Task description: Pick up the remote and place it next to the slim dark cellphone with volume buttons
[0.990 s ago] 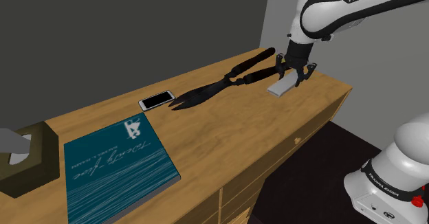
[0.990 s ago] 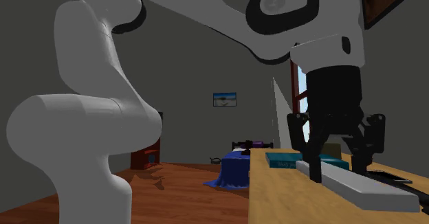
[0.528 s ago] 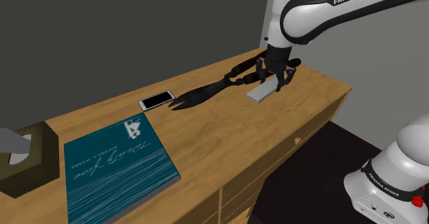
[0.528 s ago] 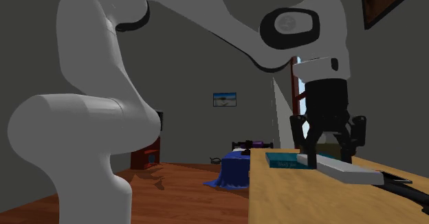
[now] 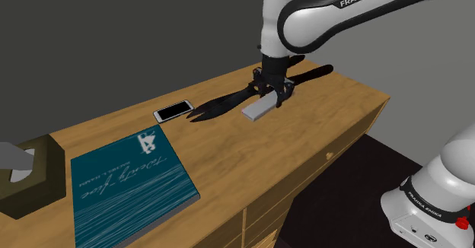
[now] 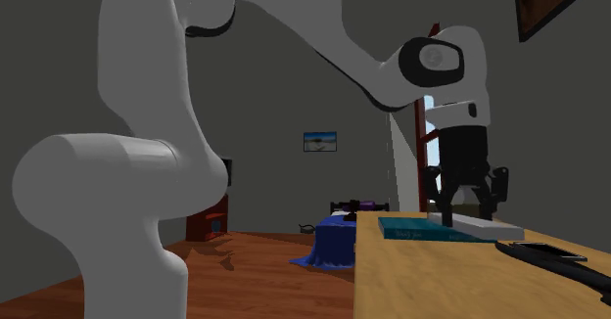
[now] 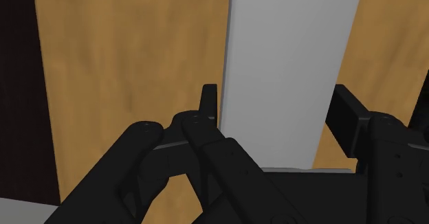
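A flat, plain grey remote [image 5: 256, 110] hangs just above the wooden top, clasped at one end by my black gripper [image 5: 274, 91], which is shut on it. In the wrist view the remote [image 7: 289, 58] runs straight out from the gripper [image 7: 275, 106] with a finger against each long side. It hovers beside the blades of black garden shears [image 5: 228, 100]. The slim phone [image 5: 173, 111], black-faced with a pale rim, lies flat further toward the shoulder view's left, past the shear tips. In the second exterior view the gripper [image 6: 465, 207] holds the remote [image 6: 480, 230] low over the top.
The shears [image 6: 553, 258] lie diagonally across the back of the wooden dresser top [image 5: 342, 125]. A large teal book [image 5: 129, 182] lies at the front left, with a tissue box [image 5: 27, 174] to the left of it. Drawers show below the front edge.
The arm has carried the remote toward the shoulder view's left, from the far end of the top to beside the shear blades, closer to the phone. The grip is unchanged.
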